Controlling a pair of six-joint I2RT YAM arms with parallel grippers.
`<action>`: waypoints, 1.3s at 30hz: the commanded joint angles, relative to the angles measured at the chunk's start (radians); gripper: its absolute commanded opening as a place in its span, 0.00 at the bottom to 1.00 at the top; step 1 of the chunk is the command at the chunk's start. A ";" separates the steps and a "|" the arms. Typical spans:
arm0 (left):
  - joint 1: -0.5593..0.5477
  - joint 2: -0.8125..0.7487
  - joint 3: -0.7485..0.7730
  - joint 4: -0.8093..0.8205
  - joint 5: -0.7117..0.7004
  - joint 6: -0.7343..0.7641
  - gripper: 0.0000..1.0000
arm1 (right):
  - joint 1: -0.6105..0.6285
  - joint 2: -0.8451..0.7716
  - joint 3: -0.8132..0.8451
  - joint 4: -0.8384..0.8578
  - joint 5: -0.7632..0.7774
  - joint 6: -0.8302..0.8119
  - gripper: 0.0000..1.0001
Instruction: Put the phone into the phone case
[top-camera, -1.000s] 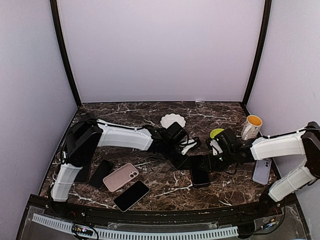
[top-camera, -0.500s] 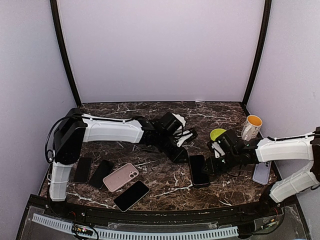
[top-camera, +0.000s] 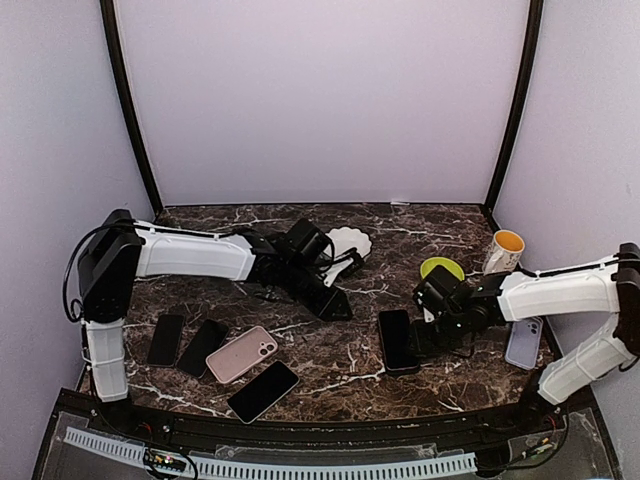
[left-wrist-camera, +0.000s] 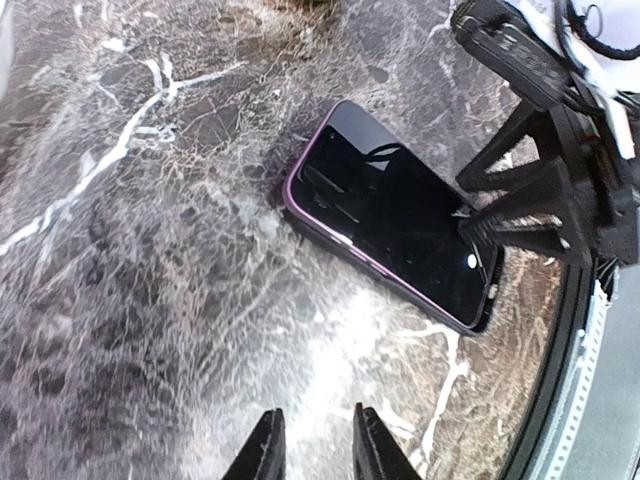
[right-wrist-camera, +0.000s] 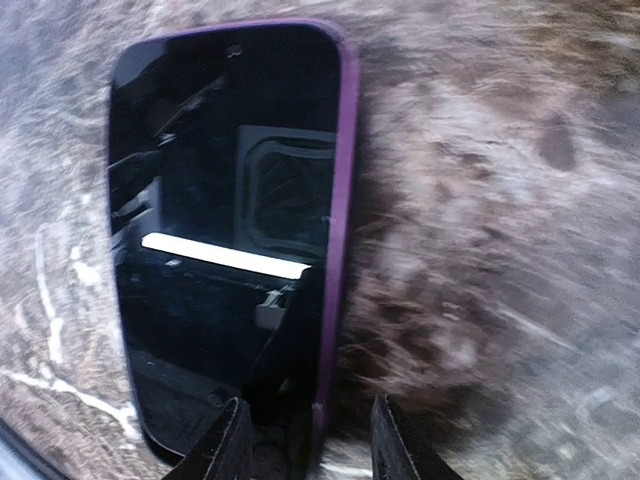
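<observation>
A black-screened phone (top-camera: 397, 340) lies flat on the marble in a purple case, screen up. It also shows in the left wrist view (left-wrist-camera: 395, 230) and in the right wrist view (right-wrist-camera: 230, 230). My right gripper (top-camera: 428, 336) is at the phone's right side. In its own view the right gripper (right-wrist-camera: 310, 445) is open, its jaws either side of the purple edge (right-wrist-camera: 338, 250) at the phone's near end. My left gripper (top-camera: 335, 306) is a hand's width to the phone's left. It is open and empty over bare marble (left-wrist-camera: 315, 455).
A pink phone (top-camera: 242, 354), a black phone (top-camera: 262, 391) and two dark phones (top-camera: 203, 347) (top-camera: 165, 339) lie at the front left. A white dish (top-camera: 345, 241), green bowl (top-camera: 440, 268) and mug (top-camera: 502, 254) stand behind. A lavender phone (top-camera: 524, 343) lies far right.
My left arm has pulled back to the left, away from the phone. My right gripper has shifted slightly toward the front along the phone's right side. The phone has stayed in place.
</observation>
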 joint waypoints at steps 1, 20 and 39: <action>0.017 -0.153 -0.064 0.060 0.010 -0.023 0.26 | 0.044 0.005 0.127 -0.223 0.205 0.053 0.46; 0.089 -0.356 -0.202 0.149 -0.091 -0.016 0.77 | 0.180 0.232 0.304 -0.212 0.249 0.176 0.99; 0.089 -0.343 -0.191 0.129 -0.093 -0.011 0.85 | 0.193 0.326 0.269 -0.171 0.204 0.165 0.71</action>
